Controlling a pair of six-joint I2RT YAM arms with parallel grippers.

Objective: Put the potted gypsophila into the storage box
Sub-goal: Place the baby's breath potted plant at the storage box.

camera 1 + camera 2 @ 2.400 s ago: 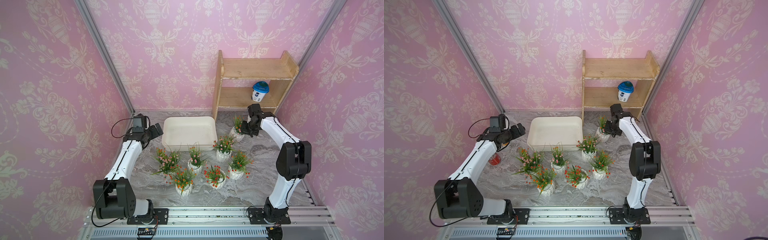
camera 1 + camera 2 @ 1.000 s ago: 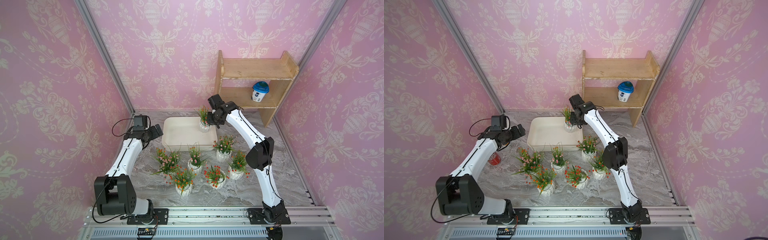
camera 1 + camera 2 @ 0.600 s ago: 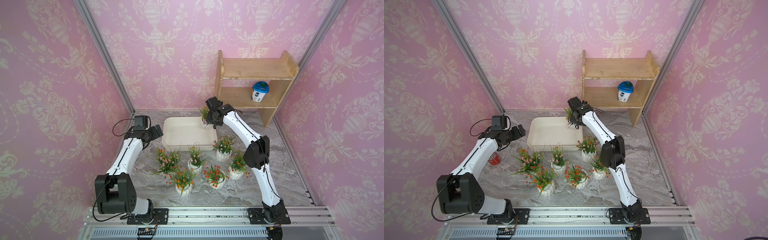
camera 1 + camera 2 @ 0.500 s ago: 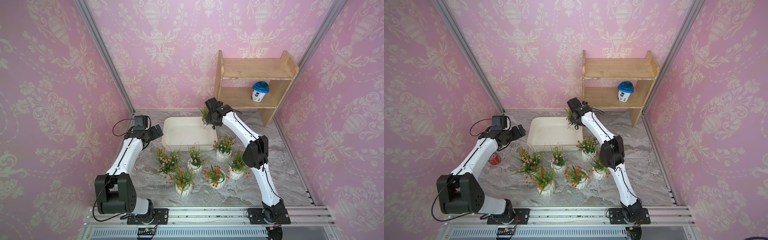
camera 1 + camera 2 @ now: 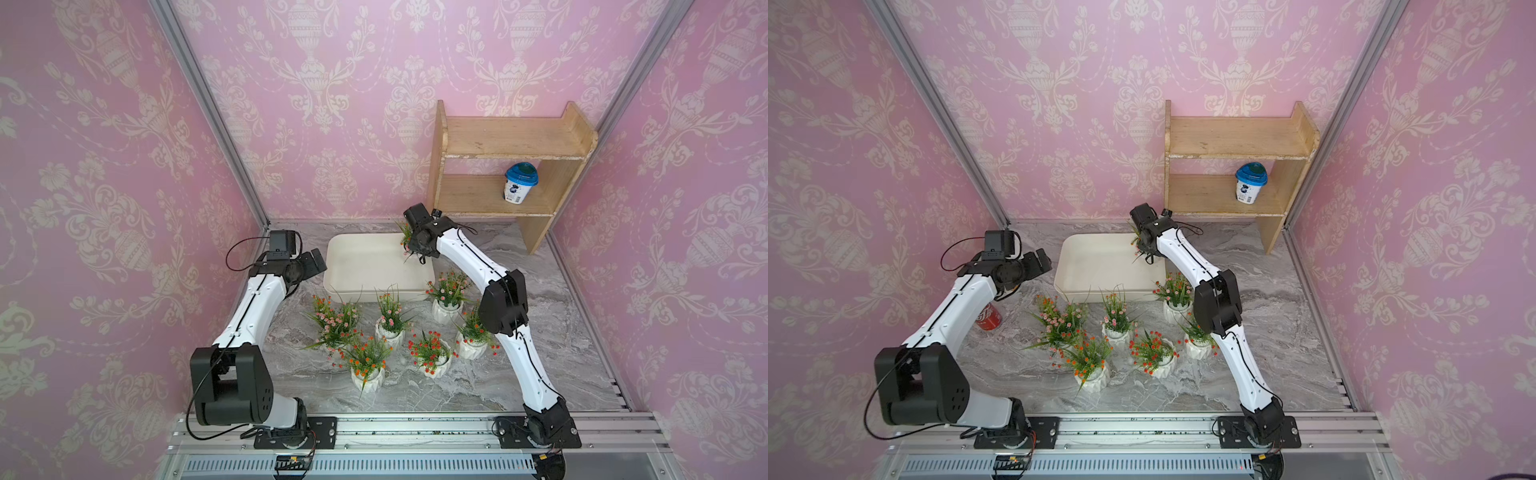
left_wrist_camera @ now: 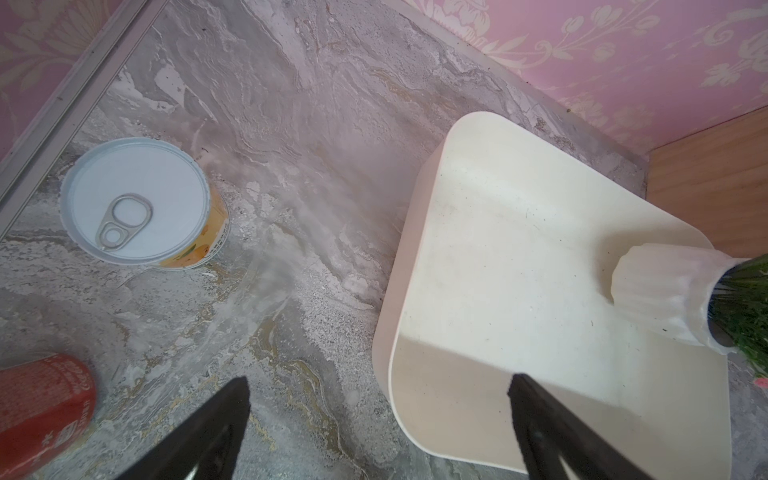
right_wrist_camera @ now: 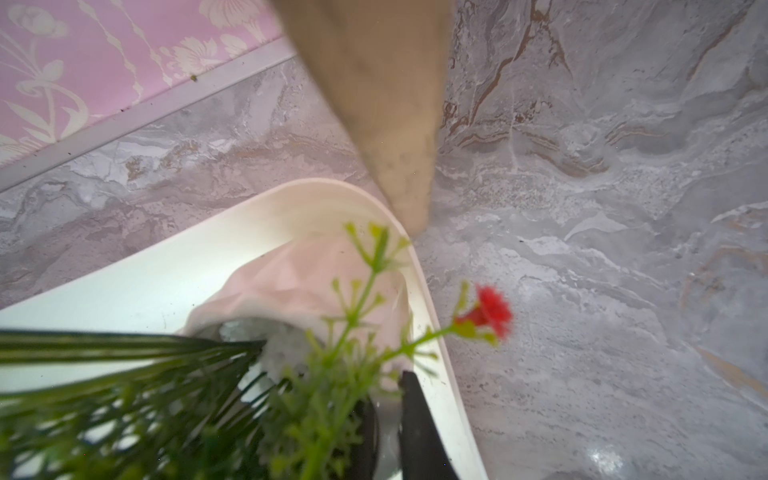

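Near storage box (image 6: pixel 498 266), left wrist alone shows tin (image 6: pixel 135 199).

We see a grey marble-patterned tabletop (image 5: pixel 519 374) bearing the storage box (image 5: pixel 365 266), six potted gypsophila (image 5: pixel 389 332) clustered just before it, a red soda can (image 5: pixel 988 318) and a pull-tab tin (image 6: pixel 137 201) on its left side, and a wooden shelf (image 5: pixel 469 193) whose lower tier holds a blue-lidded cup (image 5: pixel 519 183).

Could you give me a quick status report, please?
Right gripper shut on one flower pot, tilted at the box's far corner. Left gripper open, empty. Six pots on the table. Nothing blocking.
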